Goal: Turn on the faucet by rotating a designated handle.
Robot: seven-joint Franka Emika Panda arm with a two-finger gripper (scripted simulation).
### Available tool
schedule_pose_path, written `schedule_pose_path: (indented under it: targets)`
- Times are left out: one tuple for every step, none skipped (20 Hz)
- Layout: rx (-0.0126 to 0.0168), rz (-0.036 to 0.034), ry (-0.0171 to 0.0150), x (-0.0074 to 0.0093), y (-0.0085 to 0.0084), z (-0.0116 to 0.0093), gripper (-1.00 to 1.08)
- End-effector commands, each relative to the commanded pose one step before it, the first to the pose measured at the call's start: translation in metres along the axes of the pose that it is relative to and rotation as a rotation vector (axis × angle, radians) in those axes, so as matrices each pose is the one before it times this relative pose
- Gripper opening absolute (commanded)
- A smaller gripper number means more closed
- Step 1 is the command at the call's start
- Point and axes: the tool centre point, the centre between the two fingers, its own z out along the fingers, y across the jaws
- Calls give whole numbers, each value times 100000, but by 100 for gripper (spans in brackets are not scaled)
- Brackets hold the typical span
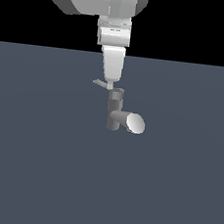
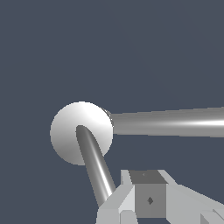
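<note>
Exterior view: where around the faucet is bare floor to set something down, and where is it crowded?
Bare floor lies wide on both sides of the faucet and in front of its spout. Crowded only right above it, where the gripper meets the handle.

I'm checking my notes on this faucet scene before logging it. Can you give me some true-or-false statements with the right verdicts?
1. The faucet stands upright on the flat surface. True.
2. The handle sticks out toward the exterior view's right. False: it points to the exterior view's left.
3. The spout ends in a pale oval face. True.
4. The gripper hangs far off to the faucet's side. False: it is just above the faucet's top, by the handle.
5. A cup sits beside the faucet. False: none is visible.
</note>
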Motion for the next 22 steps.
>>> schedule_pose_path:
  targets:
    - [-2105,-7097,-1572,-4783,41,1290,-100]
    - [2201,7092,1618,4578,91,-1350,-100]
    - [-95,-294,-68,-223,-293,60,-100]
    - [-95,-294,-68,-222,-292,60,-100]
    - [-93,-287,-66,-218,-291,58,-100]
    - [-95,-294,-68,-222,-290,60,-100]
    - [-93,-287,-66,-218,-288,58,-100]
    - [-95,-294,-68,-221,-288,60,-100]
    - [-93,-287,-66,-217,-286,58,-100]
    - [-90,-280,-64,-213,-285,57,-100]
    - [-93,-287,-66,-216,-284,58,-100]
    - [-93,-287,-66,-216,-283,58,-100]
    - [-90,-280,-64,-212,-281,56,-100]
    - [-90,-280,-64,-211,-280,56,-100]
    - [-90,-280,-64,-211,-279,56,-100]
    - [-90,-280,-64,-211,-277,56,-100]
    - [-90,-280,-64,-210,-276,56,-100]
    - [-88,-272,-62,-206,-274,55,-100]
    - [-88,-272,-62,-205,-273,55,-100]
    - [-88,-272,-62,-205,-272,54,-100]
    - [-88,-273,-62,-205,-271,54,-100]
    - [-88,-273,-62,-204,-269,54,-100]
